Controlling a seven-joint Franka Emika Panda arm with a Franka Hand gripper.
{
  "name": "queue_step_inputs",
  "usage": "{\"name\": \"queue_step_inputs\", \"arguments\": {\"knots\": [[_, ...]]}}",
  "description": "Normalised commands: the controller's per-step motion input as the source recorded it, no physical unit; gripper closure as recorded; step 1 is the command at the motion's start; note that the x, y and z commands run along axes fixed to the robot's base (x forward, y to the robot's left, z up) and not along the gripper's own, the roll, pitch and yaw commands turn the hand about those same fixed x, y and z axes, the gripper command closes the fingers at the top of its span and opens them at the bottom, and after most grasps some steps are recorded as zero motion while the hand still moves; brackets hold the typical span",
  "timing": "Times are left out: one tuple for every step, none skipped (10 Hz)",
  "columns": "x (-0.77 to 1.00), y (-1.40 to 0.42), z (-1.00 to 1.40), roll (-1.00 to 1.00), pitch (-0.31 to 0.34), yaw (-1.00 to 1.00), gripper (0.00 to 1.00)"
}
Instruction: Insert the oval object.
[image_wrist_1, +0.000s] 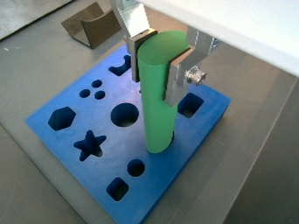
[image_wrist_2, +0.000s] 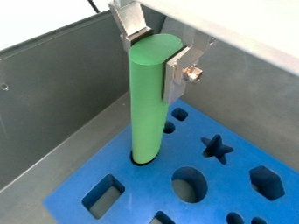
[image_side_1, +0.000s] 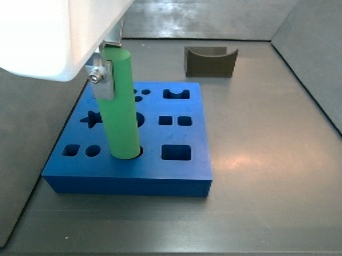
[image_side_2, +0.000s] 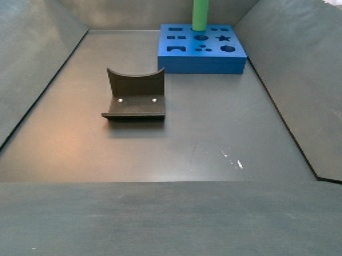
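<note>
Insertion step: peg (image_wrist_2: 149, 101) stands upright, its lower end at or just inside a hole near the edge of the block (image_side_1: 147, 170). Next, I'd judge: push straight down, keep it vertical. Gripper (image_wrist_1: 162, 52) above the block, jaws clamped on the peg's top.

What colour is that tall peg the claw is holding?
Bright green. The oval object, held by the gripper over the blue block, shows best in a wrist view.
</note>
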Motion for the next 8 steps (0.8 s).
{"name": "queue_step_inputs", "arguments": {"knots": [[0.0, 0.0, -0.19, 0.01, 0.069, -0.11, 1.0], [0.0, 0.0, -0.17, 0.0, 0.066, -0.13, 1.0], [0.15, 0.0, -0.18, 0.0, 0.09, -0.21, 1.0], [0.16, 0.0, -0.18, 0.0, 0.093, -0.22, 1.0], [0.13, 0.0, -0.18, 0.0, 0.093, -0.23, 1.0], [0.1, 0.0, -0.18, 0.0, 0.084, -0.23, 1.0], [0.09, 0.0, -0.18, 0.0, 0.081, -0.22, 1.0], [0.06, 0.0, -0.19, 0.0, 0.077, -0.21, 1.0]]}}
